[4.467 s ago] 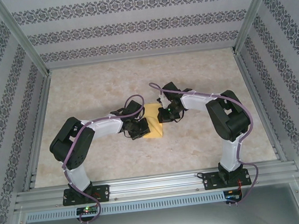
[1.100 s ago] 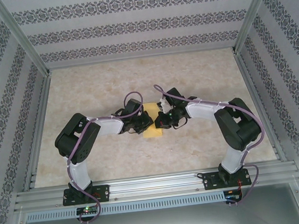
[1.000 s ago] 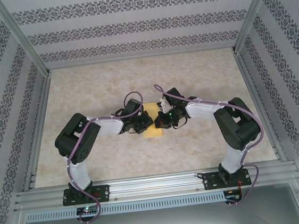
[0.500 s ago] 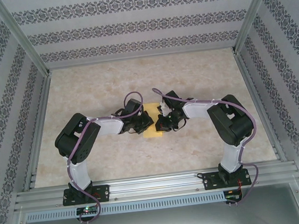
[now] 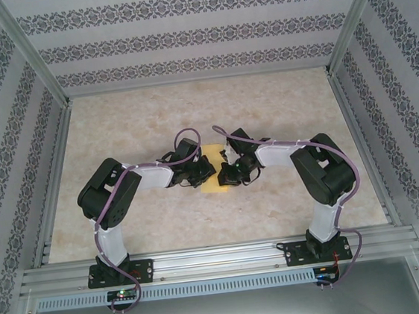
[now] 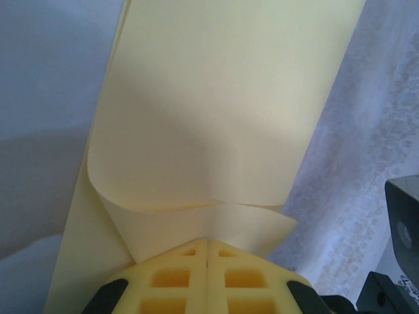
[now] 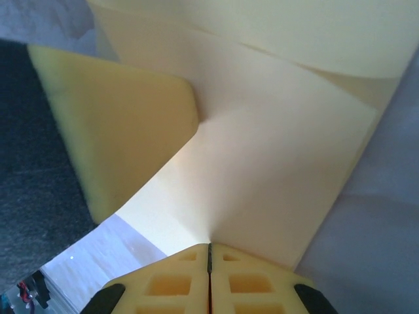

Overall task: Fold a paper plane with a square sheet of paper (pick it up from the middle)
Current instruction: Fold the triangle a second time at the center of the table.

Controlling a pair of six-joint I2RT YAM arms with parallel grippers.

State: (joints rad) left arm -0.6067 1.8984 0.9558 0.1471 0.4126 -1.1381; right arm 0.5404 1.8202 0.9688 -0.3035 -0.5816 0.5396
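Left pincer [image 6: 207,243] and right pincer [image 7: 209,247] both tight on the square sheet of paper [image 6: 216,118] between them.

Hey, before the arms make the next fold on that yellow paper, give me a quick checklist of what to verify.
1. Left gripper shut on the paper: ok.
2. Right gripper shut on the paper: ok.
3. Paper free of tears: ok where it shows.
4. Edges lined up for the crease: cannot tell.
5. Grippers clear of each other: cannot tell, very close together in the top view.
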